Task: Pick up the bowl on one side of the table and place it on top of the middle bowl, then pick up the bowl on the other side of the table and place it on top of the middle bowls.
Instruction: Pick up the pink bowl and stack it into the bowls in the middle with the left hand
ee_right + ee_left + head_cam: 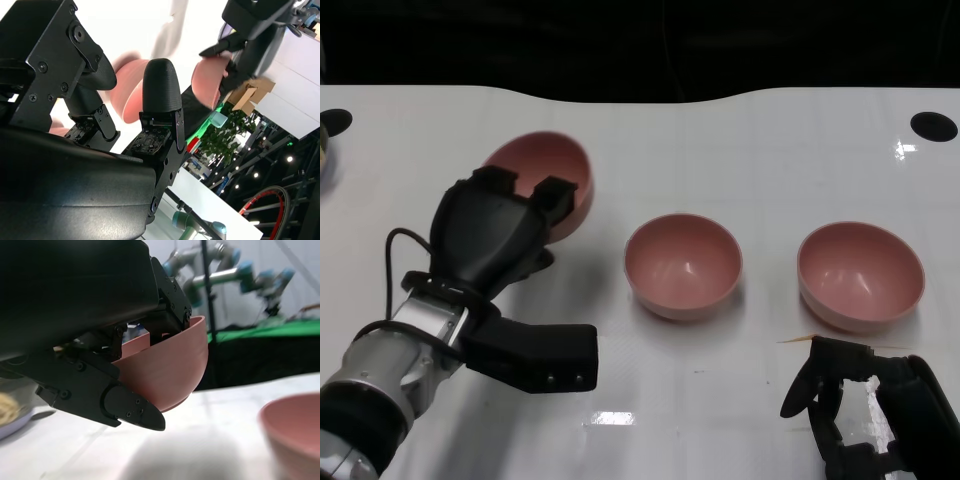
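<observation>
Three pink bowls show in the head view. My left hand [490, 235] grips the left bowl [545, 160] by its near rim, and the bowl is tilted. The left wrist view shows this bowl [170, 370] raised off the white table, fingers [170, 300] over the rim and the thumb under its side. The middle bowl [682, 262] stands upright at the table's centre, and its edge [295, 435] also shows in the left wrist view. Further right sits the right bowl [860, 272]. My right hand [870, 410] rests near the front edge below that bowl, fingers [160, 95] closed and holding nothing.
Black round holes mark the table at the far right [933, 126] and far left [335, 122]. A dish [324, 150] peeks in at the left edge. A thin wooden stick [800, 340] lies just in front of the right bowl.
</observation>
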Controlling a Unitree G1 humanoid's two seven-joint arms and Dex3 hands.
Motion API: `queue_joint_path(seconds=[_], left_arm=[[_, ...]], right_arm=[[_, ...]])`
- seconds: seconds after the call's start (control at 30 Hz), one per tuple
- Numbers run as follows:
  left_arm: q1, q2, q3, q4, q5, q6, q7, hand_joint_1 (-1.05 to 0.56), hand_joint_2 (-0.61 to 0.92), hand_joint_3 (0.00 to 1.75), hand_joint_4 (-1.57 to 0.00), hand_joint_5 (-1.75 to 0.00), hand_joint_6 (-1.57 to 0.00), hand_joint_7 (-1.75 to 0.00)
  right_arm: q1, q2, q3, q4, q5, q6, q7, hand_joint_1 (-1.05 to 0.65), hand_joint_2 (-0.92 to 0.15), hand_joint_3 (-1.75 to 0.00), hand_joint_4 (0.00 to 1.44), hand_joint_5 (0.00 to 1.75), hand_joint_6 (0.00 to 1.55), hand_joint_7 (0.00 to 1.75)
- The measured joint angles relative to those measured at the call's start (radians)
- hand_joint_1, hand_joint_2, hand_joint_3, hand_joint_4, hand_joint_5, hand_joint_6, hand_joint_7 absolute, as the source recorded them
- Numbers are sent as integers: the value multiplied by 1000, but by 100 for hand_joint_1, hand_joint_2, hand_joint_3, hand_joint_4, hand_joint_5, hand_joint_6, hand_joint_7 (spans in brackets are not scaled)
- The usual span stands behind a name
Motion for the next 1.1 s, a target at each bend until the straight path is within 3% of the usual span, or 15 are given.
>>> queue_joint_path(seconds=[0.1,0.23,0.3,0.43,0.67,0.8,1.0,1.1], left_arm=[[0,2,-1,-51,0,-3,-18,-20,84,23,-88,-175,-76,-156],[0,1,-1,-101,-3,-40,-22,-17,75,35,-90,-175,-73,-172],[0,-4,-1,-107,-5,-70,-22,-17,62,58,-91,-175,-73,-174],[-1,-31,-6,-106,-8,-131,-22,-16,53,70,-92,-175,-74,-175],[-25,-88,-33,-65,-7,-172,-22,-19,57,79,-91,-175,-73,-175],[-49,-103,-56,-29,-1,-183,-36,-19,55,74,-90,-175,-72,-175],[-80,-108,-104,17,22,-186,-76,-23,69,44,-89,-175,-71,-175],[-93,-112,-117,35,32,-193,-92,-25,77,27,-88,-175,-74,-160]], right_arm=[[0,0,1,0,0,1,0,21,-11,-166,91,170,88,133],[0,0,3,0,1,0,0,22,-11,-164,91,170,88,133],[0,0,3,0,1,0,0,22,-12,-164,91,170,88,133],[0,0,3,0,0,0,-1,23,-11,-164,91,169,88,133],[-1,0,4,0,0,0,-1,24,-10,-165,91,170,88,132],[-2,0,4,0,0,0,-2,25,-10,-166,91,169,88,131],[-2,0,6,0,1,1,-1,23,-10,-165,91,169,88,132],[-1,0,8,0,1,1,-1,23,-11,-165,91,170,88,132]])
